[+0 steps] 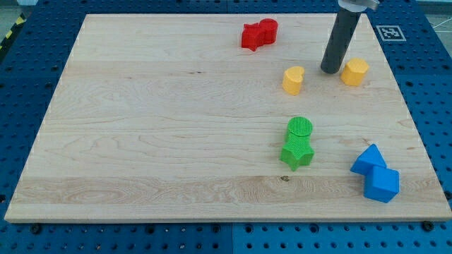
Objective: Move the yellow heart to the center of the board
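**Pincer state unreadable: rod tip sits between two yellow blocks**

Pincer: cannot tell spread or pressed together, since the arm ends in a plain dark rod (340, 39) and only that shows.

Nearest, at the view's bottom right, two blue blocks touch each other. The blue cube (382, 184) sits close to the counter (141, 141) edge. The other blue block (369, 161), angular with its shape unclear, leans against the cube's upper left.

Left of those, near the middle-right of the counter, is a green pair. The green star (297, 152) is lower and the green cylinder (300, 128) touches it just above.

Farther up, the yellow heart (293, 80) stands alone in the upper right part of the counter. It is well right of and above the counter's centre, and apart from the green pair below it.

My tip (330, 71) rests on the wood just right of the yellow heart and a bit higher in the view. A small gap of bare wood shows between them, so no contact.

On the tip's other side, just right of it, is a yellow hexagon-like block (354, 72). It is very close to the tip, and I cannot tell whether they touch.

Farthest, near the view's top edge and left of the rod, two red blocks (259, 34) are pressed together, shapes not clear.

A blue perforated base (18, 106) surrounds the counter.
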You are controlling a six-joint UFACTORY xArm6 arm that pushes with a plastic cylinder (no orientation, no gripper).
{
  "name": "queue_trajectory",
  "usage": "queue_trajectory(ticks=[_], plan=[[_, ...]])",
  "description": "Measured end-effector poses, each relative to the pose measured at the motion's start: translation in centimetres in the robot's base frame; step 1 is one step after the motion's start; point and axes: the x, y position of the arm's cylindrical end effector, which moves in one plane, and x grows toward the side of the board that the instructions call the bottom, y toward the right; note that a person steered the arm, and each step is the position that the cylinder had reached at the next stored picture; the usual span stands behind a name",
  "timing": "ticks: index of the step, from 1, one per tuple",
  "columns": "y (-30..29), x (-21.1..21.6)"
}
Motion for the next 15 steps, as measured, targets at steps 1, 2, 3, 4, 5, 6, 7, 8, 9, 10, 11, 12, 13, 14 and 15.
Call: queue_trajectory(ticks=[1,2,3,4,5,6,7,8,9,10,11,12,13,14,15], plan=[[-1.3,0.0],[-5.7,0.4],[-8.6,1.3],[-8.4,0.7],[-5.1,0.7],[-1.9,2.7],[-2.2,6.1],[-2.7,8.4],[-4.3,8.4],[-5.7,7.6],[-5.5,6.2],[-5.2,6.2],[-4.8,6.2],[-5.3,4.8],[-6.1,2.7]])
